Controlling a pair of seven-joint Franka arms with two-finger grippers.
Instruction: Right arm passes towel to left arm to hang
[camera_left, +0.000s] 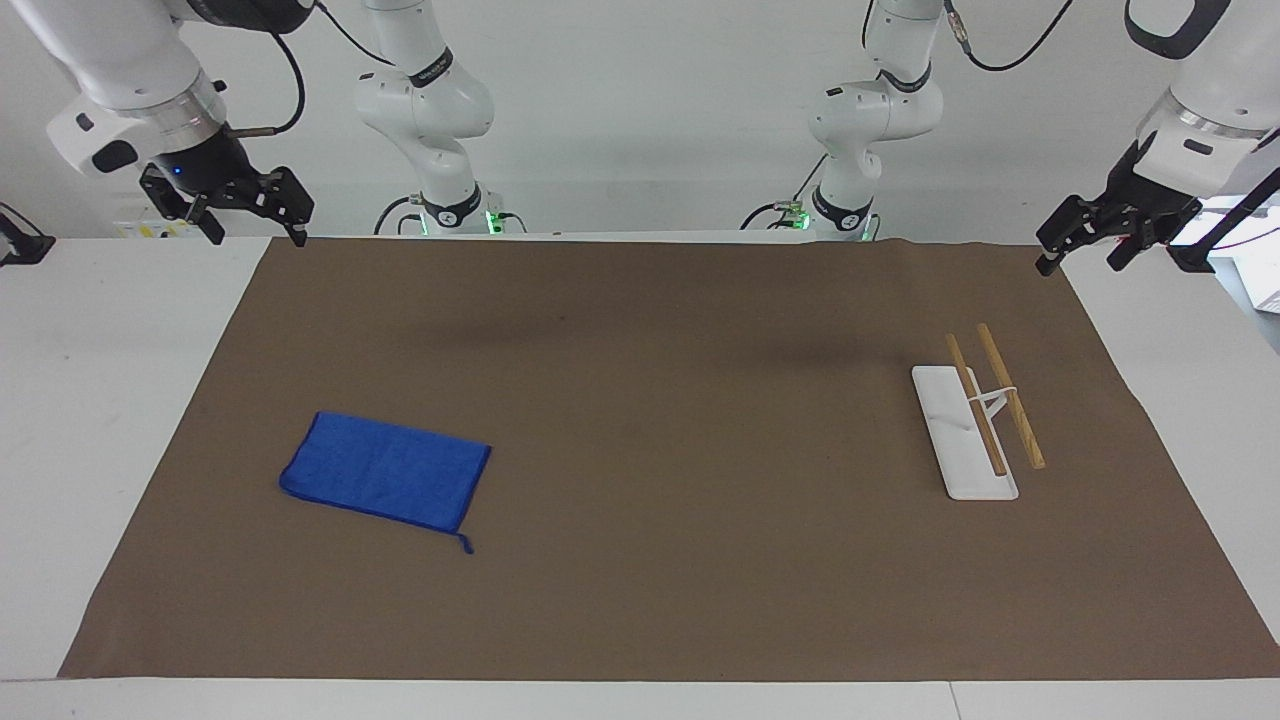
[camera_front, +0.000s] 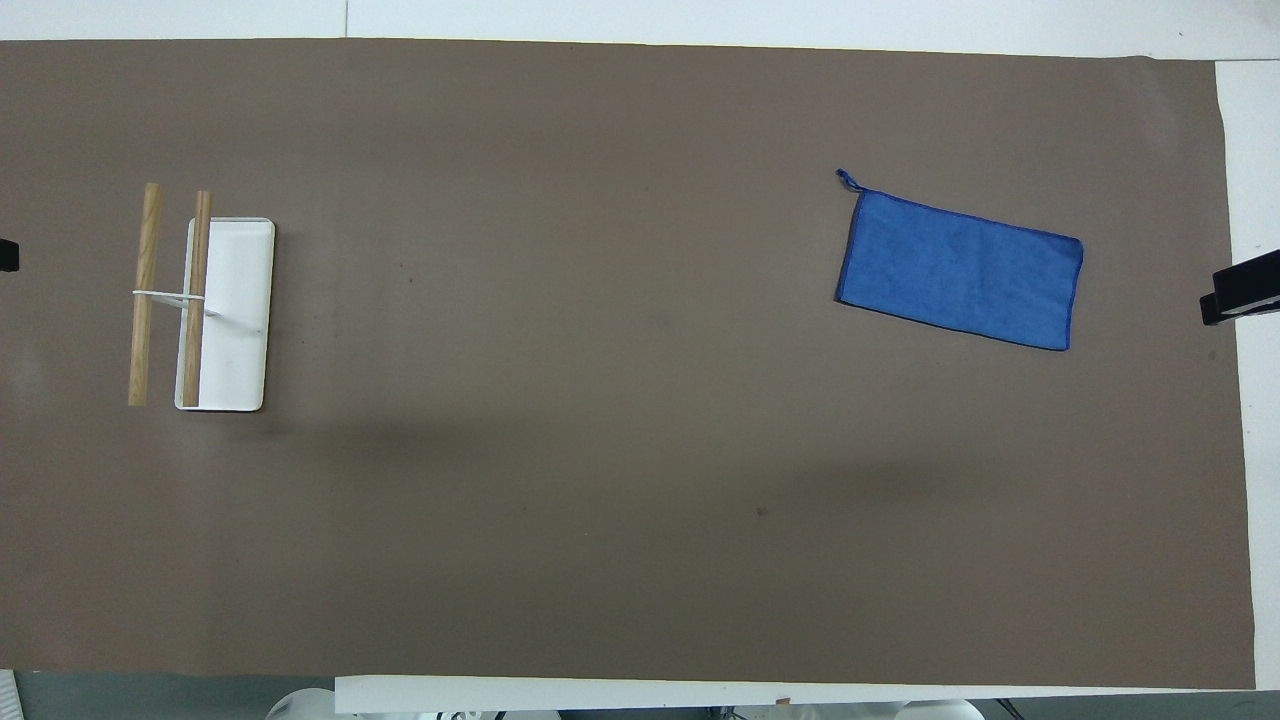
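The brown mat (camera_front: 600, 400) on the worktop (camera_left: 110, 400) lay bare across its middle. Only two things stood on it: the flat towel (camera_front: 958, 268) toward the right arm's end, at 2 o'clock in the overhead view, and the rack (camera_front: 230, 315) with two wooden bars (camera_front: 145, 290) at 9 o'clock. Both were well apart.

towel (camera_left: 385, 485) and rack (camera_left: 975, 420) well apart
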